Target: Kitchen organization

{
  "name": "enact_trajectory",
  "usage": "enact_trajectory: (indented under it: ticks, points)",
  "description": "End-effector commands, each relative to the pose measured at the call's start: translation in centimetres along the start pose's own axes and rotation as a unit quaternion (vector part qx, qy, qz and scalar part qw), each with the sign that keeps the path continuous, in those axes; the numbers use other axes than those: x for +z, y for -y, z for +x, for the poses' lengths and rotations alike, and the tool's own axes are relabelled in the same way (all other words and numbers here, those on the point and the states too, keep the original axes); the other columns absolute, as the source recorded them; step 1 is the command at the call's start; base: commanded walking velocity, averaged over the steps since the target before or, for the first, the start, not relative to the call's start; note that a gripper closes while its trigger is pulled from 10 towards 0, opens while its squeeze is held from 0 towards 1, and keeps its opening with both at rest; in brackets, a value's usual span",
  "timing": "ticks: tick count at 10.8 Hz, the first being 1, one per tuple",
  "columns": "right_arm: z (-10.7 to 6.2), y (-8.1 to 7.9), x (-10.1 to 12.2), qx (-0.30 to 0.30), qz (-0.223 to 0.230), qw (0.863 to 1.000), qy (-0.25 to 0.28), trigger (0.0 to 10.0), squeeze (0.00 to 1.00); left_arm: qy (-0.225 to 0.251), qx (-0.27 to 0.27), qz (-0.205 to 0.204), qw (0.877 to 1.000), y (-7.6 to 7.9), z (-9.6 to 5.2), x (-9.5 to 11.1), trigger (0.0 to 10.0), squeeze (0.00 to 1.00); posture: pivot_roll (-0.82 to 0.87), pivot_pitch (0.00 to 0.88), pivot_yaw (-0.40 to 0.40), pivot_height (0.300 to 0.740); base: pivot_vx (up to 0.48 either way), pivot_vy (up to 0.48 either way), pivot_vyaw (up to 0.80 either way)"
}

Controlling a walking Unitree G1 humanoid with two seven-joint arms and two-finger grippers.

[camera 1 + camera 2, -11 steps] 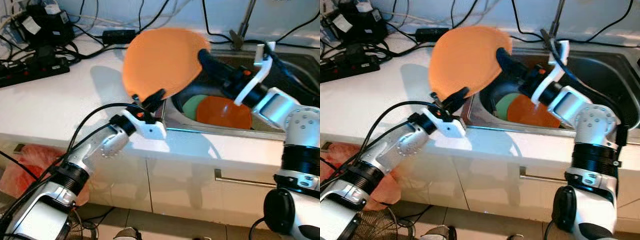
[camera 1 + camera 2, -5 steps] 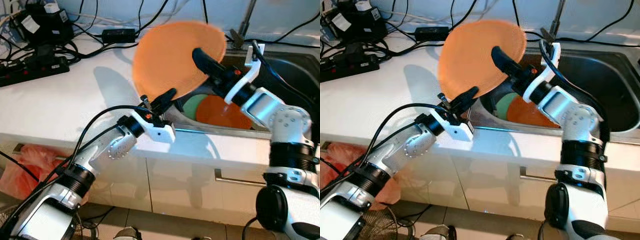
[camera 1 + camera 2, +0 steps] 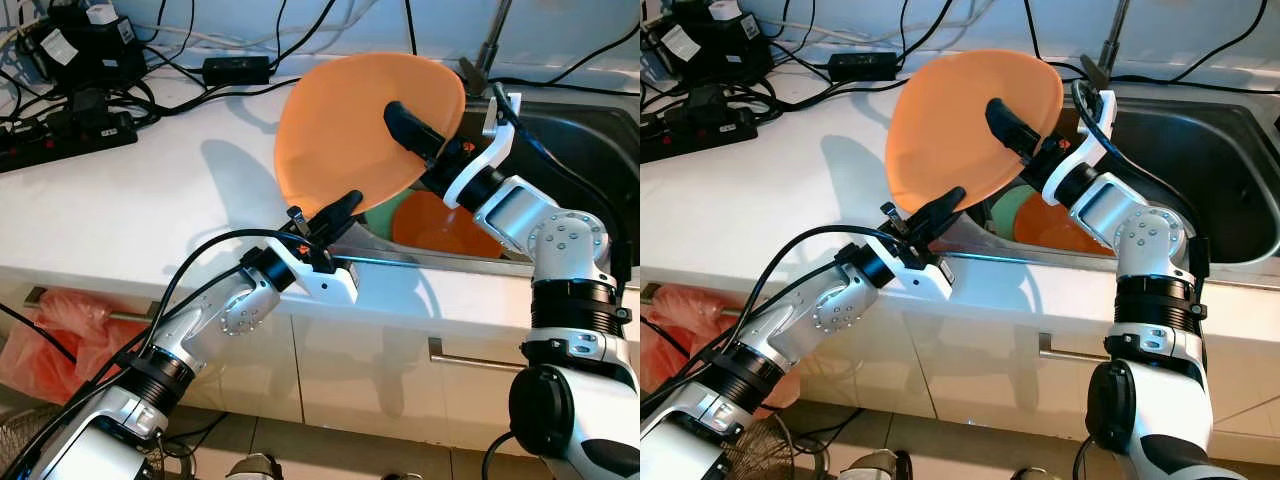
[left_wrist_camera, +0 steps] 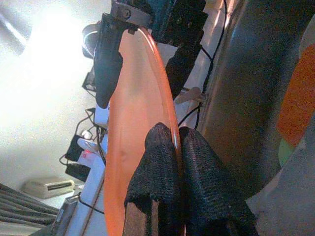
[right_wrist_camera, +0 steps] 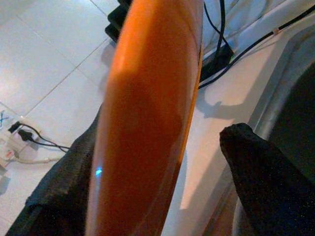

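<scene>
— While the orange plate (image 3: pixel 360 130) is being held upright at frame centre, how is it being gripped?
— Left gripper (image 3: pixel 335 212) is pinched on its lower rim; right gripper (image 3: pixel 410 125) is spread, one finger across its face. Being judged stiff, light, slippery: rim holds advised.

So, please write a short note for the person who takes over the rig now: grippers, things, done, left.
Left gripper: shut on the lower rim of the orange plate.
Right gripper: open, its fingers on either side of the plate's right edge.
The plate is held tilted in the air above the counter edge, beside the sink.
Left in the sink: another orange plate and a green one.
Done: one plate lifted out. Left: set it down, fetch the rest.
</scene>
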State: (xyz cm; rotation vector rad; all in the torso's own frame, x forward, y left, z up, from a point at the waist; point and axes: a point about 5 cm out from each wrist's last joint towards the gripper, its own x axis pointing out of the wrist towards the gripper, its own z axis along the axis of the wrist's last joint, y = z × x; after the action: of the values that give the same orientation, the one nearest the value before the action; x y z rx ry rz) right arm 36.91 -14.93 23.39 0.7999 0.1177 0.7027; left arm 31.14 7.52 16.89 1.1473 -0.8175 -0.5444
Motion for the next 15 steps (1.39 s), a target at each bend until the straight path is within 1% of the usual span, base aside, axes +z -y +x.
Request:
enact_trajectory:
  ticks: [1,2,3,4,5,6,8,9,10,11,12,13,14,15]
  points:
    - [0.0,0.5,0.2,-0.022,-0.002,1.0,0.001,0.0,0.0,0.022,0.029,0.012,0.999,-1.1,0.5,0.7,0.0,0.0,0.09,0.085,0.018,0.74,0.0,0.0,0.0]
    - [-0.1,0.7,0.1,-0.028,0.001,1.0,-0.001,0.0,0.0,0.026,0.036,0.013,0.999,-1.2,0.5,0.8,0.0,0.0,0.09,0.086,0.017,0.74,0.0,0.0,0.0]
    - [-0.1,1.1,-0.1,-0.042,0.006,0.999,-0.006,0.0,0.0,0.037,0.051,0.014,0.998,-1.6,0.5,1.2,1.3,0.0,0.09,0.09,0.012,0.74,0.0,0.0,0.0]
    - [-0.2,1.3,-0.3,-0.049,0.009,0.999,-0.007,0.0,0.0,0.037,0.052,0.016,0.998,-1.6,0.5,1.3,1.9,0.0,0.09,0.09,0.012,0.74,0.0,0.0,0.0]
    - [-0.2,1.5,-0.4,-0.055,0.016,0.998,-0.007,0.0,0.0,0.036,0.053,0.017,0.998,-1.5,0.5,1.3,3.4,0.0,0.08,0.091,0.009,0.74,0.0,0.0,0.0]
    - [-0.3,1.7,-0.5,-0.06,0.017,0.998,-0.01,0.0,0.0,0.04,0.055,0.018,0.998,-1.6,0.4,1.4,4.5,0.0,0.08,0.093,0.009,0.74,0.0,0.0,0.0]
    - [-0.5,1.8,-0.6,-0.064,0.018,0.998,-0.012,0.0,0.0,0.042,0.057,0.023,0.997,-1.6,0.4,1.4,4.8,0.0,0.08,0.093,0.009,0.74,0.0,0.0,0.0]
    - [-0.6,1.9,-0.6,-0.069,0.022,0.997,-0.01,0.0,0.0,0.043,0.06,0.037,0.997,-1.6,0.4,1.4,6.0,0.0,0.08,0.093,0.008,0.74,0.0,0.0,0.0]
    - [-0.6,2.0,-0.6,-0.072,0.027,0.997,-0.007,0.0,0.0,0.043,0.06,0.043,0.996,-1.5,0.4,1.4,6.7,0.0,0.08,0.094,0.008,0.74,0.0,0.0,0.0]
    - [-0.7,2.0,-0.5,-0.074,0.029,0.997,-0.005,0.0,0.0,0.043,0.06,0.043,0.996,-1.5,0.4,1.4,7.0,0.0,0.08,0.094,0.008,0.74,0.0,0.0,0.0]
    - [-0.8,2.0,-0.6,-0.075,0.029,0.997,-0.006,0.0,0.0,0.042,0.059,0.043,0.996,-1.5,0.3,1.4,7.8,0.0,0.08,0.094,0.008,0.74,0.0,0.0,0.0]
    - [-0.9,2.1,-0.7,-0.078,0.029,0.997,-0.007,0.0,0.0,0.036,0.057,0.038,0.997,-1.4,0.3,1.2,10.0,0.0,0.08,0.093,0.006,0.74,0.0,0.0,0.0]
    - [-0.9,2.2,-0.7,-0.079,0.029,0.996,-0.007,0.0,0.0,0.033,0.065,0.025,0.997,-1.6,0.3,1.1,10.0,1.0,0.08,0.093,0.006,0.74,0.0,0.0,0.0]
    - [-0.9,2.1,-0.6,-0.079,0.029,0.996,-0.005,0.0,0.0,0.036,0.072,0.009,0.997,-1.8,0.3,1.2,10.0,1.0,0.08,0.091,0.006,0.74,0.0,0.0,0.0]
